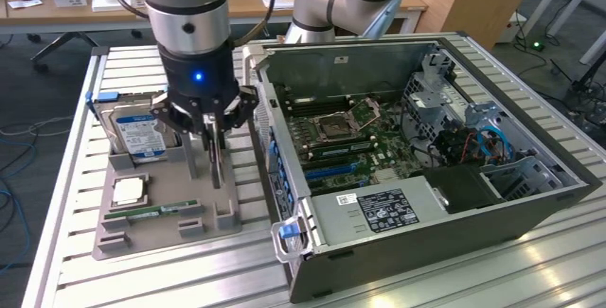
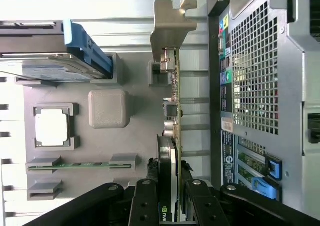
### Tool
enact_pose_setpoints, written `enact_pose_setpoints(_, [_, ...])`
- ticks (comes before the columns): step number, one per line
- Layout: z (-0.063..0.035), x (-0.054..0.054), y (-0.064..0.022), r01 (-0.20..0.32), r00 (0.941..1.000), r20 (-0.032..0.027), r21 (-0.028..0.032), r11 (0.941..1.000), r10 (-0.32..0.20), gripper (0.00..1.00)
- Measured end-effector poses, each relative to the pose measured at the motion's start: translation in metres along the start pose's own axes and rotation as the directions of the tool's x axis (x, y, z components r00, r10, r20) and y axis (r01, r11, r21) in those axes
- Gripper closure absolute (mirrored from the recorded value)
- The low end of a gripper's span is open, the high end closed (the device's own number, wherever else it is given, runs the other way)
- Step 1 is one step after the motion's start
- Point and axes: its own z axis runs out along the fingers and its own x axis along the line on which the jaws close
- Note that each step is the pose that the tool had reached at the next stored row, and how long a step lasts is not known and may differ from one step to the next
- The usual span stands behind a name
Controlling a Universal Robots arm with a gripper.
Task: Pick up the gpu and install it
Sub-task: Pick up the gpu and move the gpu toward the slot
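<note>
The slatted counter [image 1: 455, 279] carries two things. The open case [image 1: 473, 240] lies on its side and takes up the half toward the exterior view's right, reaching close to that edge. Its open side faces up, with the board and slots bare to the air above. The arm [image 1: 189, 10] comes straight down over the other half.

Below it a grey holder [image 1: 166, 230] sits near the counter's edge on the exterior view's left. Bare slats lie between it and the near edge, and just a slim strip of slats parts it from the case wall.

A drive [image 1: 138, 134] stands in the holder's far end. The gpu [image 1: 216, 162] hangs on its edge above the holder's side nearest the case, its silver bracket end pointing away from the wrist. The jaws are closed partway on its two faces, one black finger [image 2: 145, 201] each side of the cooler. It has left its slot.

A chip [image 1: 129, 191] lies flat mid-holder, and a memory stick [image 1: 152, 212] sits in its slot on the chip's near side.
</note>
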Motion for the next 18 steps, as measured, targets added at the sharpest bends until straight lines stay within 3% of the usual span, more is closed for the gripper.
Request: enact_pose_setpoints(18, [-0.0541, -0.001, 0.0025, 0.000, 1.0000, 0.0020, -0.0002, 1.0000, 0.000, 0.73])
